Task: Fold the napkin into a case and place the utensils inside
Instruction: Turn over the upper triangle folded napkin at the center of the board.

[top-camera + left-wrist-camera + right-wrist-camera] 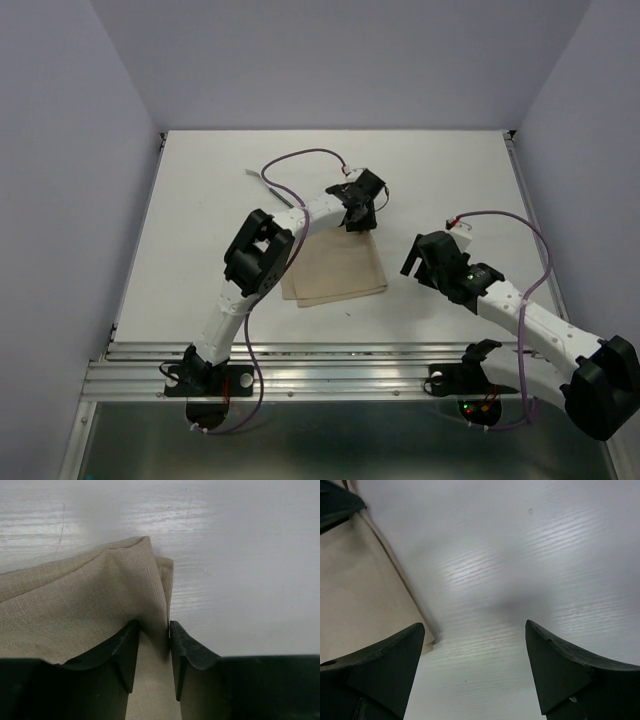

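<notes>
Top external view: napkin (335,270) lies folded, left end effector (358,217) partly open at its far corner, right end effector (420,255) wide open.

No readable text, labels or numbers anywhere (all three views checked).

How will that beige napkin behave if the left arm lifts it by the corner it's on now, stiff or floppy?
Probably floppy: the napkin bunches into soft ridges by the left gripper. Its stacked layers look loose at the edge, so they would likely slide apart and unfold. It seems light, thin woven cloth lying flat on the table.
</notes>
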### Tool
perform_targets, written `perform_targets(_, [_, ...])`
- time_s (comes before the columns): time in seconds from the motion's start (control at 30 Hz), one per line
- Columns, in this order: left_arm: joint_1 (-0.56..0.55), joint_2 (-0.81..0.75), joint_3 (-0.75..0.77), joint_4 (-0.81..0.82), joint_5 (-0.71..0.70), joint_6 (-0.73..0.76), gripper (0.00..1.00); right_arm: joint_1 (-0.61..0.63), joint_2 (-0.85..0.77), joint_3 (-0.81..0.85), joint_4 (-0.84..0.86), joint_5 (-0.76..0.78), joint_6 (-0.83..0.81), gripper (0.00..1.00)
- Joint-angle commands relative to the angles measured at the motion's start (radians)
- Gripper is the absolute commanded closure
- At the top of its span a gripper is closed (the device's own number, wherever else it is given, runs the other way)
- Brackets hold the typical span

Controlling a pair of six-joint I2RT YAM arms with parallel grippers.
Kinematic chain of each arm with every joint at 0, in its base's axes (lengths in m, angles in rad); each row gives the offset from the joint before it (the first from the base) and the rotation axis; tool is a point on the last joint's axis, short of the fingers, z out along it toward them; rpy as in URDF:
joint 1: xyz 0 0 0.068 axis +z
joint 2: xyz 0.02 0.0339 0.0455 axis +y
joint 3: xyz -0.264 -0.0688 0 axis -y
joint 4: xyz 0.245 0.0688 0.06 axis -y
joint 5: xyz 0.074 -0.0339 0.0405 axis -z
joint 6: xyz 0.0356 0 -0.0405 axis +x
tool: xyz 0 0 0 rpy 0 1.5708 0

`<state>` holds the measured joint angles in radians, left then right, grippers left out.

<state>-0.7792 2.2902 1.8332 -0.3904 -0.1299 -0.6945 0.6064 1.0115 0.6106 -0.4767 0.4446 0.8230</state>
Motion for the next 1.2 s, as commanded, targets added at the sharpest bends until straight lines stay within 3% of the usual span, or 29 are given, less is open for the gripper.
perform_targets(0.0, [-0.008,-0.029,0.052,-0.016,0.01,0.029,0.5,-0.097,-0.008,0.046,-0.004,-0.043,-0.041,0.13])
perform_targets(0.03, [-0.011,-0.04,0.054,-0.013,0.015,0.033,0.4,-0.134,-0.005,0.041,0.018,-0.076,-0.044,0.13])
perform_targets(0.13, [-0.015,-0.078,0.054,-0.002,0.016,0.041,0.26,-0.163,0.022,0.028,0.053,-0.141,-0.045,0.13])
perform_targets(0.17, [-0.018,-0.09,0.051,0.001,0.018,0.047,0.15,-0.177,0.03,0.025,0.059,-0.152,-0.041,0.13])
perform_targets(0.63, [0.032,-0.372,-0.034,-0.002,-0.036,0.105,0.11,-0.177,0.148,0.092,0.168,-0.267,-0.061,0.08])
perform_targets(1.0, [0.201,-0.636,-0.393,0.041,-0.004,0.078,0.11,-0.166,0.406,0.294,0.253,-0.471,-0.173,0.07])
perform_targets(1.17, [0.247,-0.716,-0.511,0.015,-0.014,0.058,0.11,-0.148,0.527,0.363,0.294,-0.514,-0.193,0.17])
